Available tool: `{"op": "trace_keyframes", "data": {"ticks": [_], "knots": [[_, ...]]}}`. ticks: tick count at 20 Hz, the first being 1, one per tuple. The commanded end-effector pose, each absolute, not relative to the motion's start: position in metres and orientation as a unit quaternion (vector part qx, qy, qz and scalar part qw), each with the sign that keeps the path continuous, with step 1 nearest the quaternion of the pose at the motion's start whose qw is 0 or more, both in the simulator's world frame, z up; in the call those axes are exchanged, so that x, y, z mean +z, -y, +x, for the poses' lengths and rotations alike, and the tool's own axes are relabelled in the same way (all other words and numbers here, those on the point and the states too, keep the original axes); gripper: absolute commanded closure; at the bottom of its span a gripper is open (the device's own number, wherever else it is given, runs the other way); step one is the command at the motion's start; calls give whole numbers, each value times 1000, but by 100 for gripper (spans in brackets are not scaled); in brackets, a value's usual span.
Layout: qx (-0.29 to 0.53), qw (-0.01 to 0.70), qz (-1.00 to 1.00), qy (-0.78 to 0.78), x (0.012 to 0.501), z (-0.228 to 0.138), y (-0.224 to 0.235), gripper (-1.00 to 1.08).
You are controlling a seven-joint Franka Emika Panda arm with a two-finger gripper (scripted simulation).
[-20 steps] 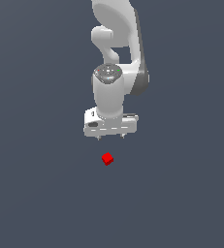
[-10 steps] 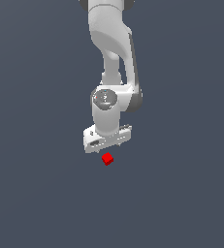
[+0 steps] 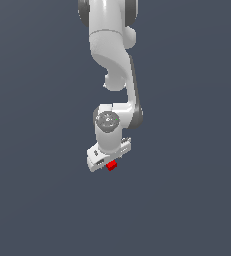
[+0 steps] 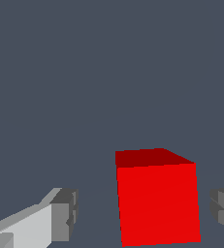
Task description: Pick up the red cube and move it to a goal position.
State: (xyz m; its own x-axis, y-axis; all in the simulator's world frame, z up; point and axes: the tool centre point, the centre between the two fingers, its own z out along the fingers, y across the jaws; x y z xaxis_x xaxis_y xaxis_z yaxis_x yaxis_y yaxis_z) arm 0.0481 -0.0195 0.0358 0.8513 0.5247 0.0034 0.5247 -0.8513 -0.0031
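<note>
The red cube (image 4: 157,201) is plain, bright and matte, with a darker side face. It sits on the grey desk (image 4: 108,72) between the fingers (image 4: 60,215) of the open pincer (image 4: 145,213), touching neither.

We are in no real room: this is a bare simulated workspace. All we see around the white arm (image 3: 112,75) is one flat slate-grey ground (image 3: 37,200), evenly lit, with no walls, furniture, edges or texture in either view. The cube (image 4: 157,201) has flat, uniform faces and hard straight edges, and the fingers (image 4: 65,215) are plain grey blocks, as rendered shapes are.
</note>
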Motion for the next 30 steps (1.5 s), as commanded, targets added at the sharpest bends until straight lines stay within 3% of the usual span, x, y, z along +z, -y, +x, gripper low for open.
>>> {"op": "trace_keyframes", "data": {"ticks": [1, 10, 11, 30], "knots": [[-1, 1, -957, 289, 27, 51, 20, -92], [0, 0, -953, 304, 20, 55, 20, -92], [0, 0, -953, 304, 20, 55, 20, 108], [0, 0, -953, 304, 29, 45, 13, 108]]}}
